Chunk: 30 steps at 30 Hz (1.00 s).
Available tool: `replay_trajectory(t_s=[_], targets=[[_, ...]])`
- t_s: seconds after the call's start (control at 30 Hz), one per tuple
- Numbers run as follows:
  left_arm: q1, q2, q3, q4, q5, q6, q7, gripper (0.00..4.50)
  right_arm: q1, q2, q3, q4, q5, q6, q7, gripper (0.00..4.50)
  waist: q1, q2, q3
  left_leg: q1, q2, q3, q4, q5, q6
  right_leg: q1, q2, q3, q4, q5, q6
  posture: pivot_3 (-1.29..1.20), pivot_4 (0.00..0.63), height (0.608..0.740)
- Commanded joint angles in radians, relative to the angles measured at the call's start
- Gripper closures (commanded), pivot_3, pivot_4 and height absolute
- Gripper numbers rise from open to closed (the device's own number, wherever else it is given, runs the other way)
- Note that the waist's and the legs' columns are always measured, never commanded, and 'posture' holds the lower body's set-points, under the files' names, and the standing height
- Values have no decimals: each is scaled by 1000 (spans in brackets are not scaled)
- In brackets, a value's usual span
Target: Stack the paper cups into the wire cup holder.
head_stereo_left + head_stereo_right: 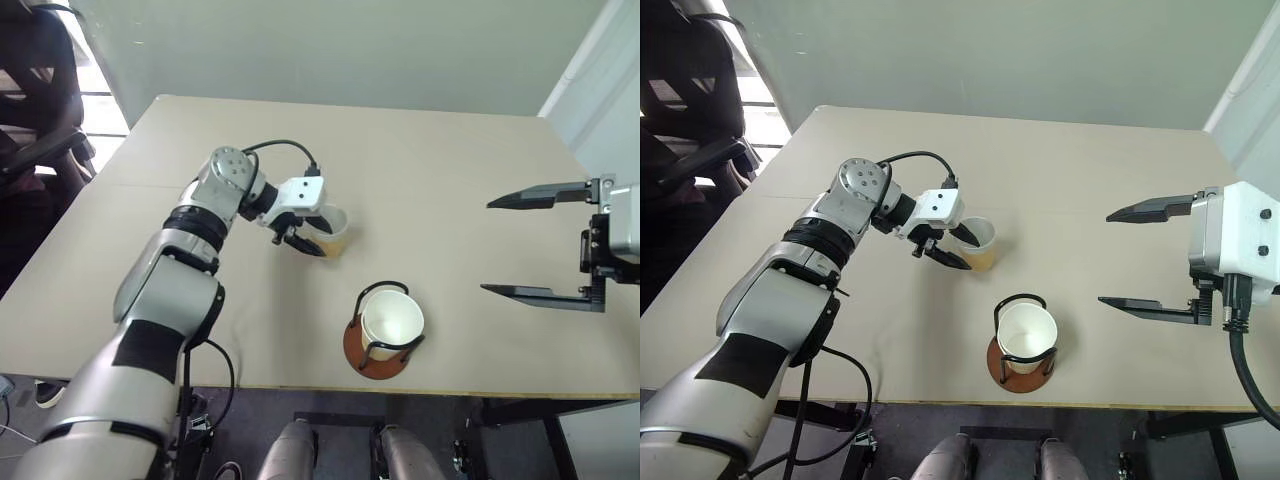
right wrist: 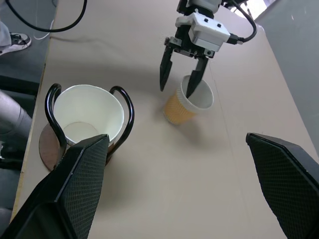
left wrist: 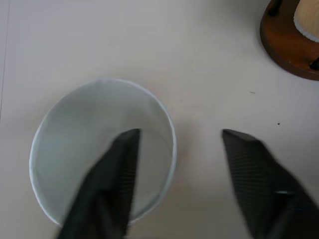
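Left gripper (image 2: 180,82) fingers straddle the loose paper cup's (image 2: 189,102) rim, gap unclosed; right gripper (image 1: 1132,258) fingers spread wide over tabletop (image 1: 1090,170).

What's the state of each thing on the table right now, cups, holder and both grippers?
Loose paper cup: upright on the table, tilted slightly, not yet in the holder.
Cup in holder: upright, seated inside the wire loops.
Wire cup holder: upright near the table's front edge.
Left gripper: jaws apart, one finger inside the loose cup, one outside.
Right gripper: jaws wide open, empty.
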Motion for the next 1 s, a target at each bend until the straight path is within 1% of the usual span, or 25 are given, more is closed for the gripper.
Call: replay_trajectory(t_s=[0.03,0.13,0.17,0.27,0.4,0.47,0.53,0.63,0.7,0.73,0.77,0.83,0.9,0.93,1.0], targets=[[-29,-2,42,-1,31,-15,3,3091,1,-14,-59,-19,8,7,-11,0,0,0,0,0,0,1,0,-1,1,0,0,2,0,0,1,0,150,740],[-32,0,51,2,60,-24,18,4224,1,-15,-62,-19,6,9,-13,0,0,0,0,1,-1,3,1,-2,5,0,0,5,0,0,3,0,150,740],[-34,0,55,4,69,-26,23,4480,1,-15,-63,-18,5,10,-13,0,0,0,0,1,-1,3,2,-3,6,0,0,5,0,0,3,0,150,740],[-43,3,67,6,89,-28,27,4480,1,-15,-64,-16,3,9,-10,0,0,0,0,1,-2,4,2,-3,6,0,0,6,0,0,3,0,150,740],[-64,14,91,4,96,-29,-8,4480,-2,-16,-62,-11,-1,5,-10,0,0,0,0,1,-1,4,2,-5,9,0,0,6,0,0,3,0,150,740],[-84,17,117,-8,72,-26,-59,4480,-2,-16,-64,-8,-2,4,-7,0,0,0,0,1,-2,4,3,-5,9,0,0,6,0,0,3,0,150,740],[-121,23,129,-38,1,-13,-91,4480,0,-19,-69,-6,-5,4,-4,0,0,0,0,1,-2,4,3,-5,10,0,0,7,0,0,3,0,150,740],[-182,43,111,-109,-117,-13,-95,4480,5,-22,-78,0,-11,3,4,0,0,0,0,-1,-2,4,3,-5,10,-1,0,7,0,0,4,0,150,740],[-215,64,78,-217,-267,37,-95,4480,7,-24,-82,5,-16,0,7,0,-1,0,0,-1,-2,5,3,-5,10,-1,-1,7,-1,-1,4,0,150,740],[-221,88,43,-321,-387,93,-95,4480,8,-26,-84,10,-20,-2,11,0,-1,0,0,-1,-2,5,3,-5,10,-1,-1,7,-1,-1,4,0,150,740],[-223,109,12,-396,-475,134,-95,4480,8,-27,-86,12,-22,-4,13,0,-1,0,0,-1,-2,6,3,-6,11,-1,-1,7,-1,-1,5,0,150,740],[-209,163,-58,-536,-626,190,-95,4480,4,-30,-82,17,-25,-7,13,0,-2,0,0,-2,-2,7,3,-5,9,-1,-1,8,-2,-1,5,0,150,740],[-163,267,-176,-791,-843,255,-95,4480,15,-35,-105,21,-32,-7,29,0,-6,0,0,-1,-2,9,2,-3,6,-1,-1,9,-3,-2,6,0,150,740],[-150,307,-223,-875,-917,271,-95,4480,22,-37,-117,22,-36,-6,38,0,-8,0,0,-1,-1,10,2,-3,6,-2,-1,9,-4,-2,6,0,150,740],[-145,356,-301,-965,-1001,274,-95,4480,42,-42,-150,28,-52,-4,53,0,-7,1,0,0,-1,11,0,-3,5,-1,-1,9,-5,-2,6,0,150,740]])
